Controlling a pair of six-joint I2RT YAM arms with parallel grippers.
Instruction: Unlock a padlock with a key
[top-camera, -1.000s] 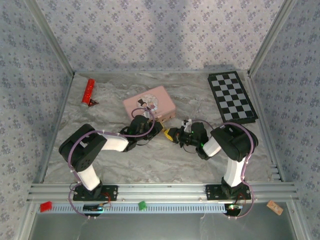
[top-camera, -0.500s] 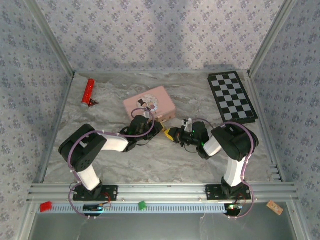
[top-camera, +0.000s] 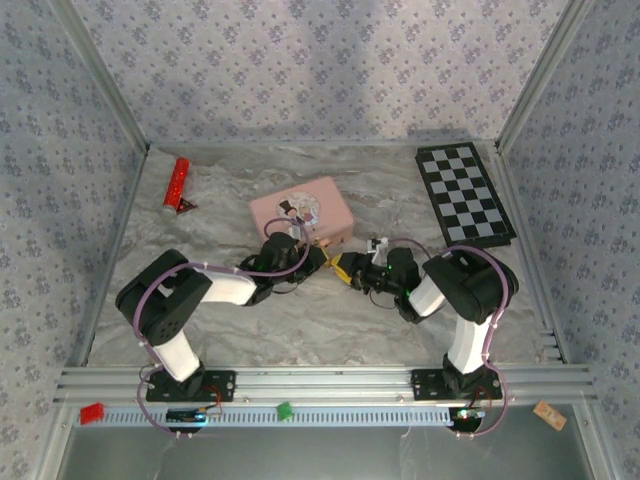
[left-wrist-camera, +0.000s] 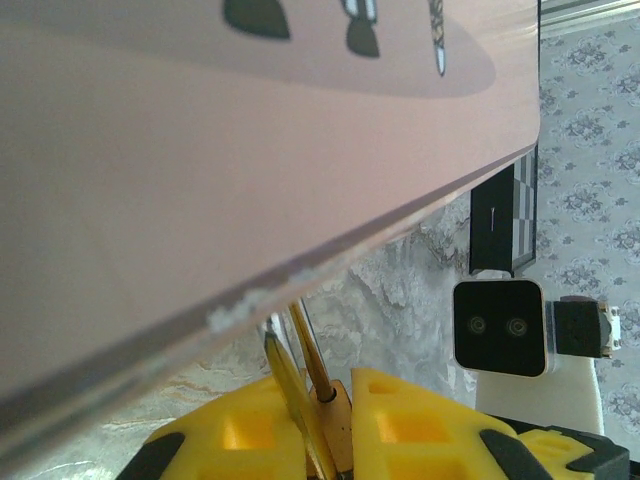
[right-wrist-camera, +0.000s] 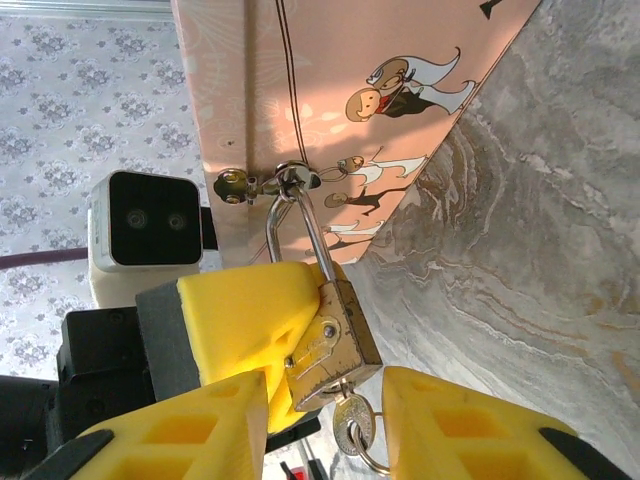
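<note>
A pink tin (top-camera: 300, 210) is lying on the marbled table (top-camera: 250, 320). Its side is showing printed cartoon figures (right-wrist-camera: 400, 85), among them a bride in a veil beside a dark-suited groom; any lettering there is too small to read. A small brass padlock (right-wrist-camera: 335, 340) is hanging at the tin's front edge, its thin silvery shackle (right-wrist-camera: 298, 225) passing through the tin's little metal hasp (right-wrist-camera: 250, 183). The left claw (left-wrist-camera: 335, 415) is clamping the padlock. In the left wrist view its two yellow fingers (left-wrist-camera: 240, 440) are pressing on the padlock's narrow edge from either side, right under the tin's rim. In the right wrist view one of those fingers is lying flat against the brass body. The key (right-wrist-camera: 350, 420) is sitting in the bottom of the padlock, with its round head and a thin ring (right-wrist-camera: 372, 462) sticking out. The right claw (right-wrist-camera: 325, 405) is standing with its jaws apart, one yellow finger on each side of the key head, and neither appears to be touching it. The padlock is sitting just beyond those fingertips, in line with the gap. From above, the two claws are meeting tip to tip just in front of the tin, near the table's middle. A red bar (top-camera: 178, 183) is lying well apart at the far left, and a black-and-white chequered board (top-camera: 465, 195) is lying at the far right.
</note>
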